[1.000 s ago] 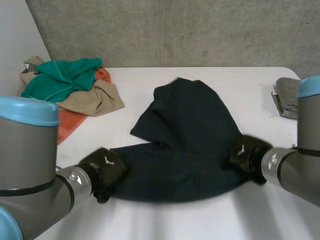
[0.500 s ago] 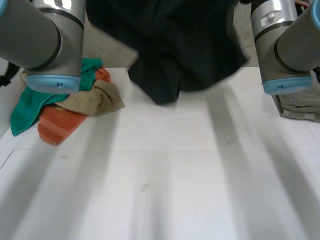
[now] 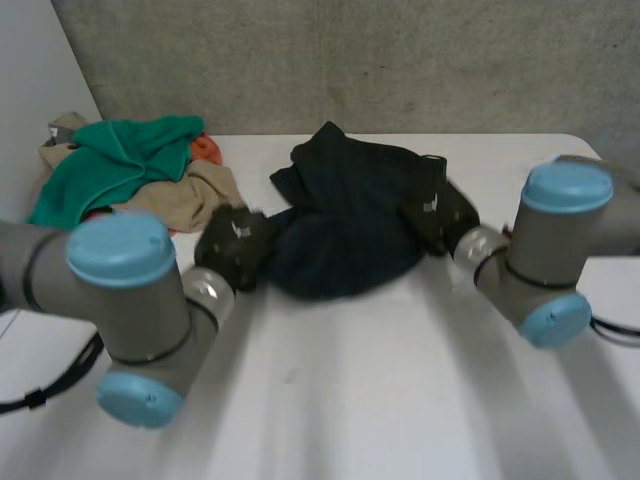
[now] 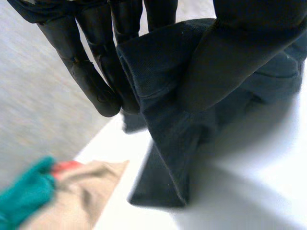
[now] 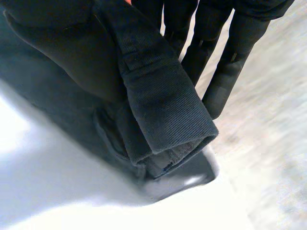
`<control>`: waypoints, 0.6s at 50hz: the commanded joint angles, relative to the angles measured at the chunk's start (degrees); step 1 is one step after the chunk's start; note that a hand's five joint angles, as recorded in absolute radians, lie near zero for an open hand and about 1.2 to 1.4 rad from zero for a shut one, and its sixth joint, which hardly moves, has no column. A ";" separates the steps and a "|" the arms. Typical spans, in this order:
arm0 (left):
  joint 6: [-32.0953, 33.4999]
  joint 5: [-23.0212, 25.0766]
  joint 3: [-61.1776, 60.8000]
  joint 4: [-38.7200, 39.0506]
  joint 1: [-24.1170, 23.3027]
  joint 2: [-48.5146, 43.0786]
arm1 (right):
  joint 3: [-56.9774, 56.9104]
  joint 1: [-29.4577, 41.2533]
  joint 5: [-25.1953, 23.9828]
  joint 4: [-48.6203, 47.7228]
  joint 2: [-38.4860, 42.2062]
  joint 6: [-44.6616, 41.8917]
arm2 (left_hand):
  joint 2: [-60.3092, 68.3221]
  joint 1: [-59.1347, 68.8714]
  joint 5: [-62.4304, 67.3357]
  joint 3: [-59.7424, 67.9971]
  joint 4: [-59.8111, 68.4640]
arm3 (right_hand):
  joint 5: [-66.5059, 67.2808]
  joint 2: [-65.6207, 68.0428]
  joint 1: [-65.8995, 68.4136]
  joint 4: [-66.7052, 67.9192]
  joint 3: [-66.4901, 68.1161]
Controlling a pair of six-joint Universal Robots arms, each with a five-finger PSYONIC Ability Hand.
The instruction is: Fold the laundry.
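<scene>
**Both robot hands clamped on the dark garment, upper middle of the tabletop**

The dark garment (image 3: 345,235) is held up between the two robot hands at the upper middle of the head view, its near part off the white tabletop (image 3: 380,400).

At its left edge is the left robot hand (image 3: 232,245). Its wrist view shows a fold of the dark cloth pinched between the thumb (image 4: 240,52) and the fingers (image 4: 93,67), with the rest of the fold hanging down past the fingertips onto the tabletop.

On the garment's right edge is the right robot hand (image 3: 437,212), with thumb (image 5: 57,43) and fingers (image 5: 230,72) closed on a thick, doubled hem (image 5: 163,110).

In the upper left of the head view sits a pile: a green cloth (image 3: 115,160) on top, a beige cloth (image 3: 190,195) beside it and an orange cloth (image 3: 205,148) peeking out, just beside the left robot hand.
</scene>
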 commanded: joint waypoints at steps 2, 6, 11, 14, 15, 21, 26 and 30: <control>-0.57 0.64 -3.38 -0.16 0.07 0.19 | 7.78 -0.68 5.95 5.11 -0.43 2.26 | 11.37 13.97 12.14 11.87 11.50 | -6.44 -5.77 -2.58 -7.05 -6.58; -1.19 0.72 -3.82 -0.78 0.25 1.95 | 9.89 -1.38 8.59 4.06 -3.23 10.08 | 11.37 13.97 12.14 11.87 11.50 | -20.77 -20.09 -16.90 -21.37 -20.90; -1.63 0.81 -4.17 -2.01 -0.01 3.18 | 12.44 -2.35 11.40 2.48 -6.40 16.68 | 11.37 13.97 12.14 11.87 11.50 | -23.14 -22.46 -19.28 -23.75 -23.27; -1.62 0.99 -4.79 -3.59 -0.36 3.88 | 14.64 -2.96 12.90 0.81 -8.07 18.44 | 11.37 13.97 12.14 11.87 11.50 | -18.80 -18.12 -14.94 -19.40 -18.93; -1.63 1.08 -4.96 -4.11 -0.45 4.06 | 15.25 -3.05 12.99 0.28 -8.51 18.53 | 11.37 13.97 12.14 11.87 11.50 | -10.44 -9.76 -6.58 -11.05 -10.57; -1.27 2.74 -6.89 -10.34 -1.51 5.29 | 19.20 -3.58 10.71 -1.05 -11.67 14.24 | 11.37 13.97 12.14 11.87 11.50 | 11.87 12.55 15.73 11.26 11.74; -1.27 3.45 -9.27 -13.26 -0.98 7.74 | 21.67 -4.37 7.11 2.20 -14.40 10.63 | 11.37 13.97 12.14 11.87 11.50 | 11.87 12.55 15.73 11.26 11.74; -0.92 4.24 -10.85 -15.89 -0.45 10.56 | 22.81 -4.99 5.43 7.65 -17.56 7.47 | 11.37 13.97 12.14 11.87 11.50 | 11.87 12.55 15.73 11.26 11.74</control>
